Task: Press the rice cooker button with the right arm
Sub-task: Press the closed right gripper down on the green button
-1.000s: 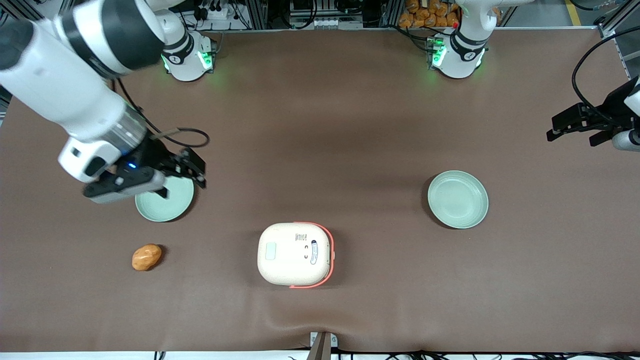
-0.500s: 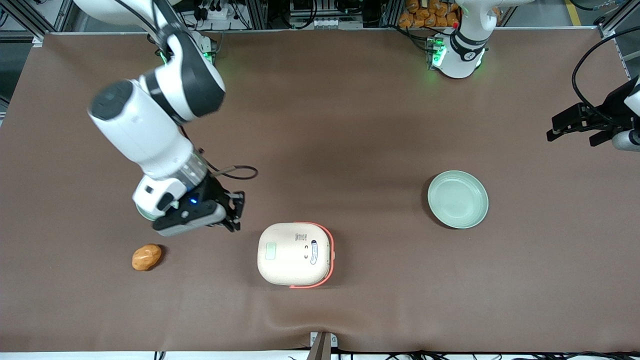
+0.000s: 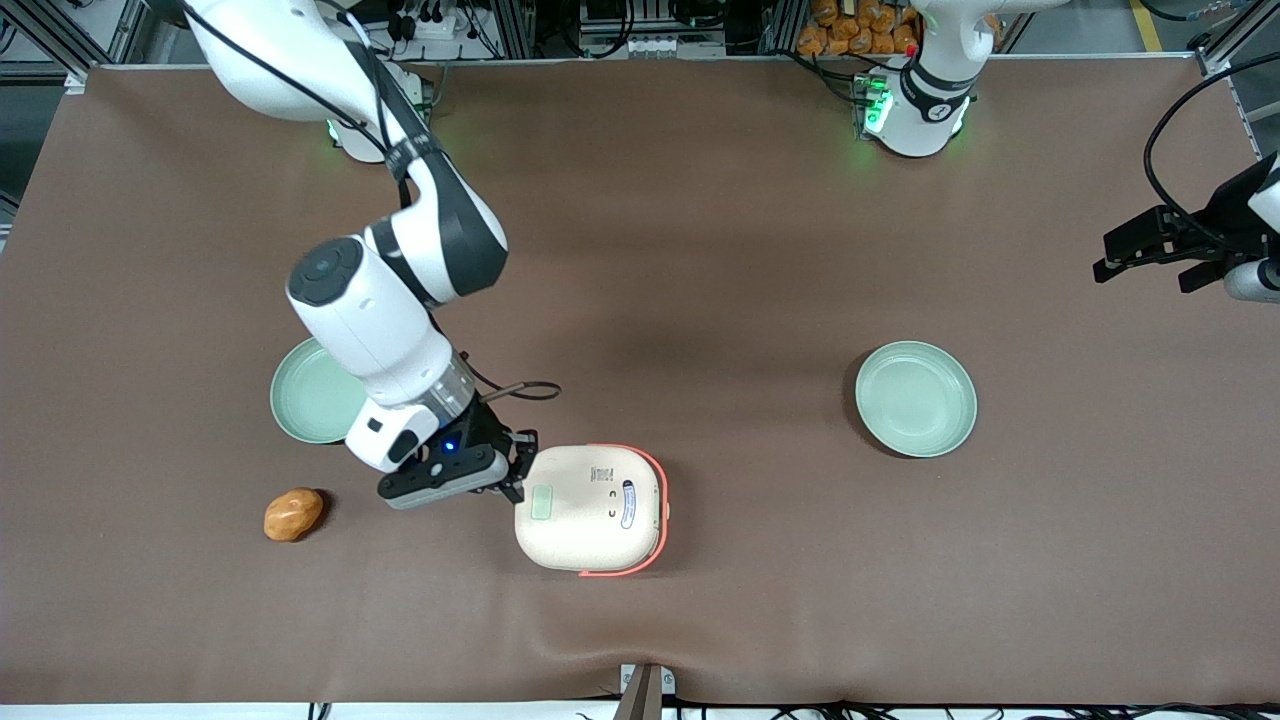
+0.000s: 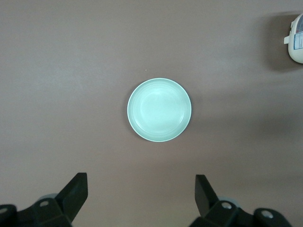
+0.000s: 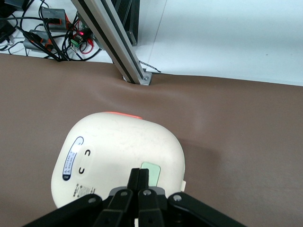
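The rice cooker sits on the brown table near the front edge, lid closed, cream top with a coral handle band. A pale green button lies on the lid at the working arm's end. The right arm's black gripper hovers at that edge of the cooker, just beside the button. In the right wrist view the cooker and the button show, and the gripper has its two fingers pressed together, tips over the lid right beside the button.
A pale green plate lies partly under the right arm. A brown potato-like lump lies nearer the front camera than that plate. A second green plate lies toward the parked arm's end, also in the left wrist view.
The right arm has swung from over the green plate toward the rice cooker and come lower, bringing the gripper to the cooker's edge by the button. The cooker has not moved.
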